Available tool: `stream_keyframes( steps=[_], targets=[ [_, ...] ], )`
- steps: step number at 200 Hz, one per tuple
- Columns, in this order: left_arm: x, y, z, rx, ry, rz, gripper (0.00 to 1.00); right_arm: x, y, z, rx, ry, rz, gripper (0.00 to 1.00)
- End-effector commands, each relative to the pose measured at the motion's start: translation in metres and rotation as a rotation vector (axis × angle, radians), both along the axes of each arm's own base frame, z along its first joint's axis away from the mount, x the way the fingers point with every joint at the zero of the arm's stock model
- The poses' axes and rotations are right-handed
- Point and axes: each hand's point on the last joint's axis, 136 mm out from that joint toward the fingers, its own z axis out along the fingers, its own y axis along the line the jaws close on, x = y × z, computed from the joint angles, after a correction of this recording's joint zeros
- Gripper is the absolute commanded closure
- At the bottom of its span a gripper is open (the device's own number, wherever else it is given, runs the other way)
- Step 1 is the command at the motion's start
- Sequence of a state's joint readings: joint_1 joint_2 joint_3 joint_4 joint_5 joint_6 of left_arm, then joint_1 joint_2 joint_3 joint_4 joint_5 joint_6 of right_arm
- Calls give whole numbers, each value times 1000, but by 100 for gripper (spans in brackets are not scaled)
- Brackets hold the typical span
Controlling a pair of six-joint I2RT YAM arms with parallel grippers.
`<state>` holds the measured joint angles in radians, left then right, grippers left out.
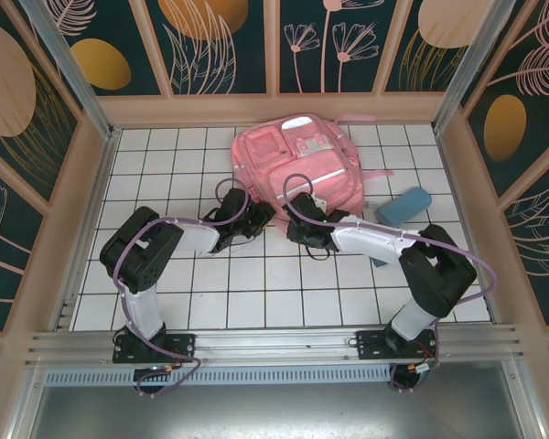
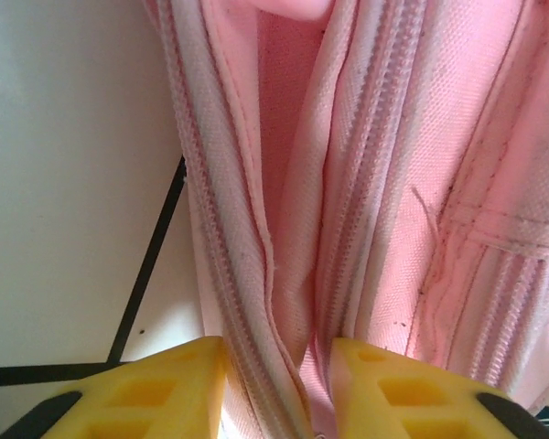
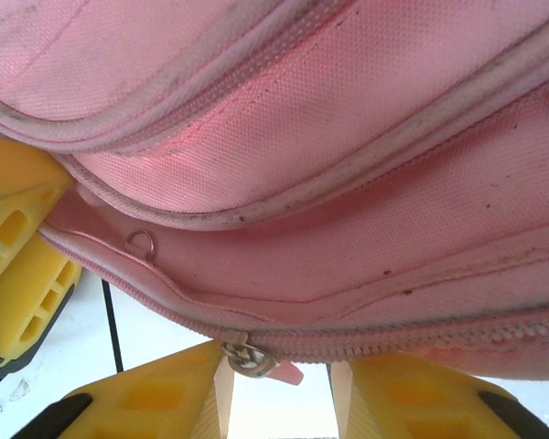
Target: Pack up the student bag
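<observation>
Pink fabric, woven and lightly soiled along the seams, makes up the student bag (image 1: 297, 169), which lies flat on the white tiled tabletop (image 1: 165, 174) at the far centre, front pockets and pale reflective strip facing up. A blue pencil case (image 1: 403, 204) lies on the tiles just beside the bag's right side, apart from both arms.

Left gripper (image 1: 261, 213): positioned at the bag's near edge, left of centre. In the left wrist view its yellow fingers (image 2: 165, 393) stand on either side of a zip-edged fold of the bag (image 2: 393, 183), and the cloth fills the gap between them (image 2: 279, 357). Whether the fold is actually pinched cannot be told. White tile and a dark grout line of the tabletop (image 2: 64, 183) show to the left of the fold.

Right gripper (image 1: 295, 207): positioned at the same near edge, just beside the left one. In the right wrist view the bag (image 3: 302, 137) hangs across the upper part, with its zip line running along the lower edge. A metal zip pull (image 3: 252, 363) sits between the fingers (image 3: 156, 398), touching the left-hand one. The jaws stand apart, with bare space between the pull and the other finger (image 3: 279, 366); nothing is clamped. A small wire ring (image 3: 142, 245) is fixed to the fabric above the zip.
</observation>
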<state>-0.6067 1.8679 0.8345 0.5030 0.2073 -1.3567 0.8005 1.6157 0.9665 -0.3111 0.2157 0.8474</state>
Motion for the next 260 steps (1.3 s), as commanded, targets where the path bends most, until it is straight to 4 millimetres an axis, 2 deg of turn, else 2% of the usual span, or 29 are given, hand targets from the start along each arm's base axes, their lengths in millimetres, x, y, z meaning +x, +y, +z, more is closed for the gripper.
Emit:
stream_keyframes(
  steps=[1, 24, 54, 82, 142, 150, 170, 182, 187, 216, 260],
  targets=[
    [12, -8, 16, -72, -38, 16, 73, 12, 7, 9, -35, -51, -3, 63],
    [14, -10, 27, -85, -63, 5, 85, 15, 3, 5, -133, -56, -16, 64],
    [14, -15, 47, -99, -111, -34, 95, 17, -5, 4, -211, -69, -64, 70],
    [13, -13, 56, -66, -139, -48, 98, 18, -14, 6, -269, -87, -114, 76],
    [11, -5, 46, -28, -122, -30, 100, 6, -28, 6, -371, -77, -117, 88],
    [10, -5, 46, -27, -122, -31, 100, 4, -28, 3, -371, -67, -106, 87],
    [10, -4, 45, -26, -121, -29, 100, 1, -22, -3, -354, -42, -57, 71],
    [10, -5, 46, -28, -123, -32, 100, 0, -17, -6, -339, -40, -26, 67],
    [10, -5, 46, -28, -124, -32, 100, 0, -15, -7, -335, -40, -19, 67],
    [10, -5, 46, -24, -124, -33, 100, 3, -13, -7, -359, -45, -6, 80],
    [11, -5, 47, -20, -128, -34, 100, -1, -20, -13, -467, -41, 44, 78]
  ],
)
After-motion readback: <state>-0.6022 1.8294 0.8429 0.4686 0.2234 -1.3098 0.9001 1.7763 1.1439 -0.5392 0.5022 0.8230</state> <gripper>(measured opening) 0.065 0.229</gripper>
